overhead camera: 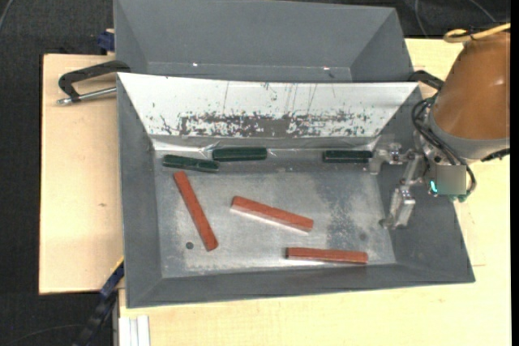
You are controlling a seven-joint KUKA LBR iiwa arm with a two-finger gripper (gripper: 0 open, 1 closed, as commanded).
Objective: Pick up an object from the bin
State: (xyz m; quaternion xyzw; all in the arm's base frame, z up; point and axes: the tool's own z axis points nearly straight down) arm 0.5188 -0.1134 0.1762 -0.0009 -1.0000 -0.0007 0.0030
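Bin: the grey metal bin (134, 174) has sloping walls and a flat, scuffed floor, and all the loose things lie on that floor.
Arm: my arm comes in over the right rim, with its orange cover (478, 105) high above the right wall.
Tool: my tool (397, 211) hangs low at the right end of the floor, close to the right wall and pointing down. From this angle I cannot tell how far open it is, or whether it has hold of anything.
Nearest things: the front red bar (326, 256) lies flat along the front wall, with its right end near the tool and a little to the front-left of it. The right green bar (347, 156) lies along the foot of the back wall, behind and to the left of the tool. Both appear to lie apart from the tool.
Other red bars: the middle red bar (272, 215) lies mid-floor, slightly slanted. The left red bar (195, 211) runs steeply from back-left to front-right.
Other green bars: the middle green bar (240, 153) and the left green bar (190, 164) lie nearly end to end by the back wall.
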